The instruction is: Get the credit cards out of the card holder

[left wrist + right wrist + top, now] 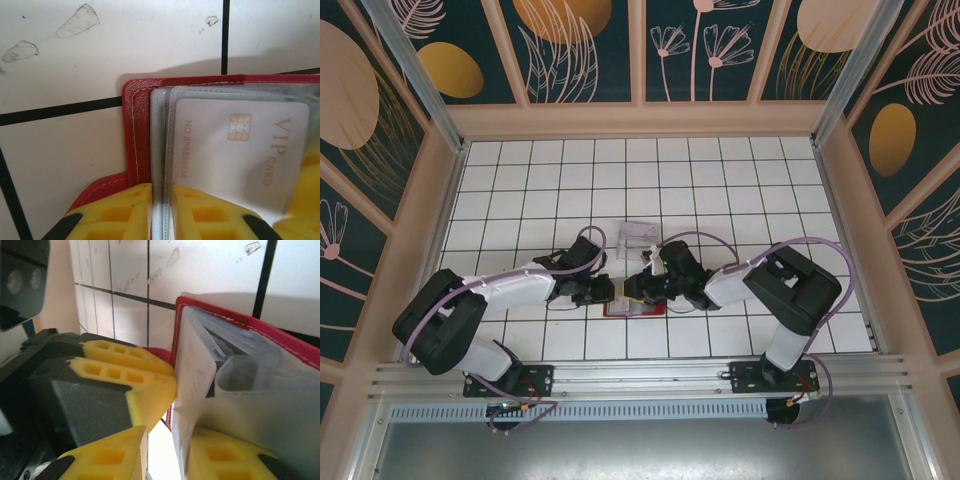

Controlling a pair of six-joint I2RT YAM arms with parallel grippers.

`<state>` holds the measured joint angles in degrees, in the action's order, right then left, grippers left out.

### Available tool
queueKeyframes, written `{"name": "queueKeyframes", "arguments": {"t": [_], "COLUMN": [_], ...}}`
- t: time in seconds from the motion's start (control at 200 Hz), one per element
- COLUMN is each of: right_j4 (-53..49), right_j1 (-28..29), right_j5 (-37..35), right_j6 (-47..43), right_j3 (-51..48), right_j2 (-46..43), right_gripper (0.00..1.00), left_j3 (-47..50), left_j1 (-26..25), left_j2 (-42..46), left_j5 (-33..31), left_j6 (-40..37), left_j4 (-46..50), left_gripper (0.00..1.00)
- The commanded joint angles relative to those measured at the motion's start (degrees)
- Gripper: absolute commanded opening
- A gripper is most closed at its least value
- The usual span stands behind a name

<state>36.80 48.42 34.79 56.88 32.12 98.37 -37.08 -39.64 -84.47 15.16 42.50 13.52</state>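
Near centre of white-tiled worktop (720,190), red card holder (137,125) open between two arms. Left pincer (161,200) pinching edges of holder's clear sleeves (161,125). White VIP card (240,150) tucked in sleeve just right of it. Right pincer (167,445) straddles one sleeve leaf (192,375), sliver of light beside one finger; cannot tell whether it grips. Farther out, clear plastic item (640,237) on tiles, apart from holder.

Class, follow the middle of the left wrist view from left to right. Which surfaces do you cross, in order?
White tiled table → red cover of the card holder → clear sleeves → credit card.
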Motion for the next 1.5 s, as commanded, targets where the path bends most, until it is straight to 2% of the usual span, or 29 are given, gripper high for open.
{"name": "queueKeyframes", "arguments": {"t": [0.0,0.25,0.781,1.036,1.121,1.301,1.491], "right_j4": [6.95,6.84,6.79,6.82,6.38,1.89,-9.92], "right_j1": [0.64,0.28,-0.35,-0.43,-0.68,-2.39,-4.93], "right_j5": [2.65,2.74,1.87,1.63,1.35,2.76,8.34], "right_j6": [0.60,0.45,0.67,0.70,0.69,-2.00,-11.77], "right_j3": [-0.94,-2.47,-5.20,-5.44,-5.49,-4.42,0.29], "right_j2": [-3.25,-3.49,-4.89,-5.07,-5.22,-5.07,-3.65], "right_gripper": [0.24,0.17,0.16,0.09,0.08,0.07,0.03], "left_j3": [1.92,2.32,1.84,1.75,1.50,-0.08,-1.28], "left_j1": [-0.21,-0.31,-0.44,-0.48,-0.48,-0.52,-0.52], "left_j2": [-1.27,-0.99,-1.56,-1.11,0.46,3.79,5.83], "left_j5": [-1.93,-1.74,-1.80,-2.05,-3.96,-7.03,-7.52], "left_j6": [1.09,1.79,1.71,2.04,2.82,3.45,4.14], "left_j4": [3.27,2.92,3.29,3.27,3.77,5.55,5.99], "left_gripper": [0.20,0.20,0.19,0.19,0.20,0.23,0.30]}}
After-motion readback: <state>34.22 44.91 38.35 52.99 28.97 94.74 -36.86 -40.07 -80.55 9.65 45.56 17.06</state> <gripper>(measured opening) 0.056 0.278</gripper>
